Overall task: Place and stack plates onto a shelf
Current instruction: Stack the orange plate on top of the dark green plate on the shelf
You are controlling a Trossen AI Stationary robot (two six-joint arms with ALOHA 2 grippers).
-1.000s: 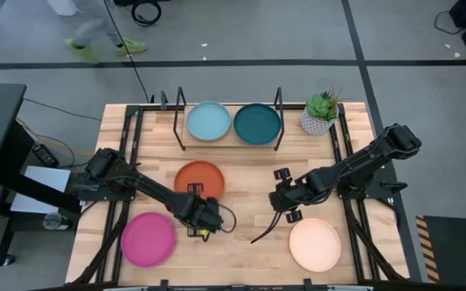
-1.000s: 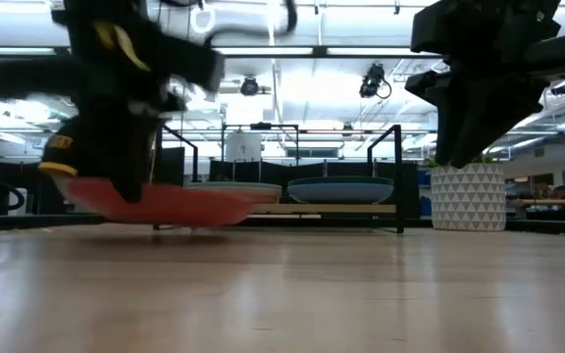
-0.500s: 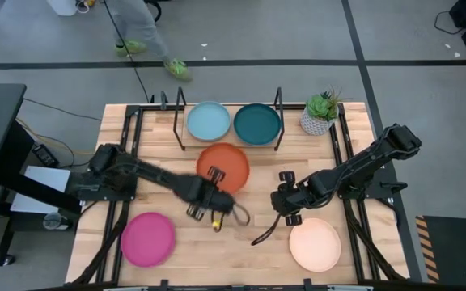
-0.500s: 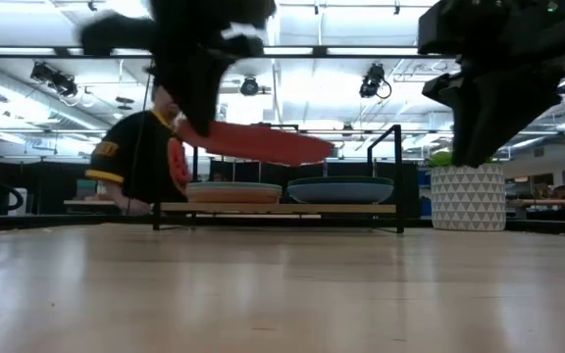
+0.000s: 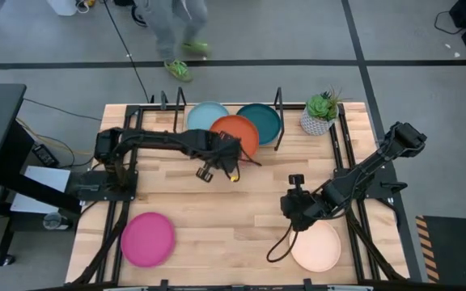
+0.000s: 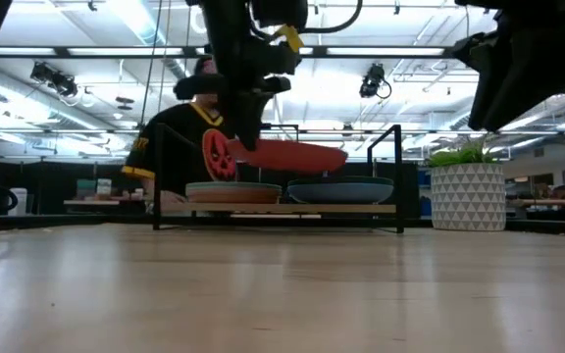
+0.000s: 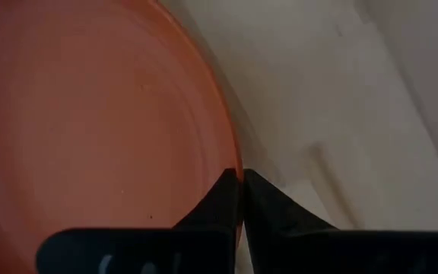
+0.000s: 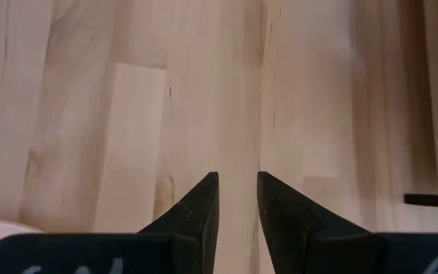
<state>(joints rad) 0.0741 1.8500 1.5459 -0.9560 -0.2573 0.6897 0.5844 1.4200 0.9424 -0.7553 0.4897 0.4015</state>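
The shelf (image 5: 231, 144) stands at the upper centre of the high view, a narrow pale plank between two thin black hoop frames. On it lie a light blue plate (image 5: 203, 115) on the left and a dark teal plate (image 5: 264, 117) on the right, both flat. An orange plate (image 5: 238, 134) sits above them, overlapping both from the near edge; in the low view the orange plate is raised clear over the two, roughly level, its rim pinched at the picture's left. A magenta plate (image 5: 147, 238) lies flat at the lower left of the high view. A salmon plate (image 5: 316, 246) lies flat at the lower right.
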